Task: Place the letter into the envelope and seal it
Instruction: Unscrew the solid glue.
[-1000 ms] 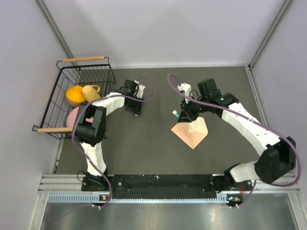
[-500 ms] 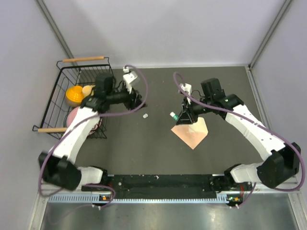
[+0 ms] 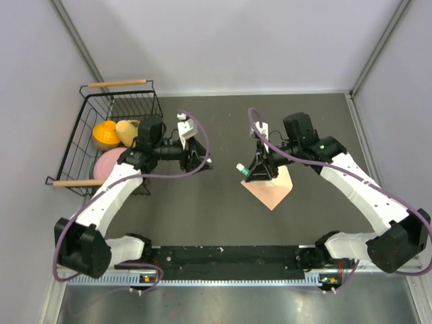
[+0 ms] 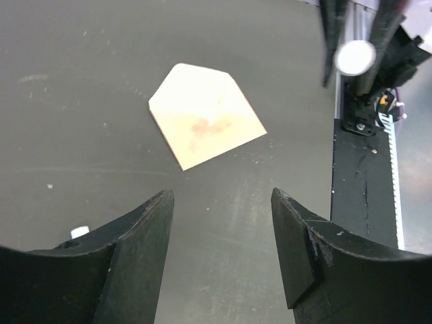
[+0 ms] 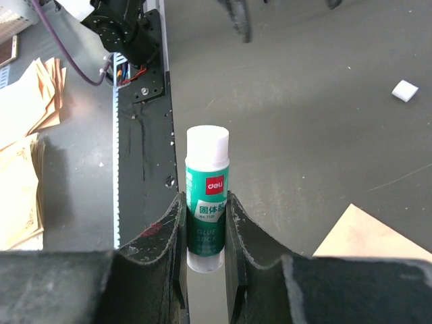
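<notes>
Flat envelope laid just beside right claw, glue stick clamped in it, left claw spread apart, empty.

A dark grey bench is enclosed by pale grey walls. At its left rear stands a black wire basket with two wooden handles, one along the far rim and one along the near rim. Inside it lie an orange bowl, a yellow cup touching the bowl, and a pink plate nearer the front. A glue stick with a green label and white top stands upright in the right wrist view. A small white piece lies on the bench, well apart from it. Beyond the bench edge, stacks of tan paper lie fanned.
</notes>
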Action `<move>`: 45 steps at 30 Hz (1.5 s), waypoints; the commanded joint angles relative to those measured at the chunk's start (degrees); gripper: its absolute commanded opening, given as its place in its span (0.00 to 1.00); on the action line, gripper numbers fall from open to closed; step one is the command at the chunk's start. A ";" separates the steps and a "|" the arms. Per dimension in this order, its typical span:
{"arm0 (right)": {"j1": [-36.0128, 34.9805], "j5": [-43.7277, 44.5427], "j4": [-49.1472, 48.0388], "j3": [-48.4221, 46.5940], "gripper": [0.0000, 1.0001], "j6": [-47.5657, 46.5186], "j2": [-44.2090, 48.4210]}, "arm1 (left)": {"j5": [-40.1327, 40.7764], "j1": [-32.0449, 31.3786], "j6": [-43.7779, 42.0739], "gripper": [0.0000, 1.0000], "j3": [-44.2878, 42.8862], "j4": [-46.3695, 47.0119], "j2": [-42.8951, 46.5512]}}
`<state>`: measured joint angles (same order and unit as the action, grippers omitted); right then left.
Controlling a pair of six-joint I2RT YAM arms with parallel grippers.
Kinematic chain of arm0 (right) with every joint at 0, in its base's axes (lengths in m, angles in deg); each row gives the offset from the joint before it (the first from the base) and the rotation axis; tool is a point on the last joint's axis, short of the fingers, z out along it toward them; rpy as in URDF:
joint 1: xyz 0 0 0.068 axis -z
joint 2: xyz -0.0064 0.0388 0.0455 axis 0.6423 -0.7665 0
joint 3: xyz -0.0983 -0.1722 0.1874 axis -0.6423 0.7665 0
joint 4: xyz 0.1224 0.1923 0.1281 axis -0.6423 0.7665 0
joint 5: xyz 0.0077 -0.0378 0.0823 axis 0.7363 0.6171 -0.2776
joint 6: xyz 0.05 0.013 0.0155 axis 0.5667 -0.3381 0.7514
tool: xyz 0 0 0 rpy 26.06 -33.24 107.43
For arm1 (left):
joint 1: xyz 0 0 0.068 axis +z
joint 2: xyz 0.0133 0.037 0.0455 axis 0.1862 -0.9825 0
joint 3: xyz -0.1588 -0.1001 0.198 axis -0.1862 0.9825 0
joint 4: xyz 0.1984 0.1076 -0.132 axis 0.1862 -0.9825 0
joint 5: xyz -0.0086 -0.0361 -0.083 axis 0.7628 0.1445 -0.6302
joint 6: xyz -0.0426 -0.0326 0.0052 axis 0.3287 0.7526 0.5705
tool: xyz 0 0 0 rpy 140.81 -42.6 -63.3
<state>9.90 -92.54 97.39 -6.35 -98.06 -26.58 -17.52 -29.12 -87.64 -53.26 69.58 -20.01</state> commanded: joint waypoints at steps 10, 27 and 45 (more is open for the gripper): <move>-0.61 -4.36 -1.07 0.75 0.03 -1.44 1.23 | -10.53 -6.38 4.55 0.69 -1.47 6.87 1.27; -7.11 -4.45 -0.81 0.92 0.05 -6.10 3.34 | -12.55 -16.67 -10.47 0.64 -2.70 4.07 2.94; -8.52 -4.98 -0.90 0.05 0.08 -6.19 2.90 | -8.24 -19.93 -9.16 0.21 -3.32 3.89 2.86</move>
<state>1.90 -95.84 98.95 -5.12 -103.00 -24.92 -24.91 -47.94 -96.99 -55.07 73.25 -18.39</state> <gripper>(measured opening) 0.192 0.313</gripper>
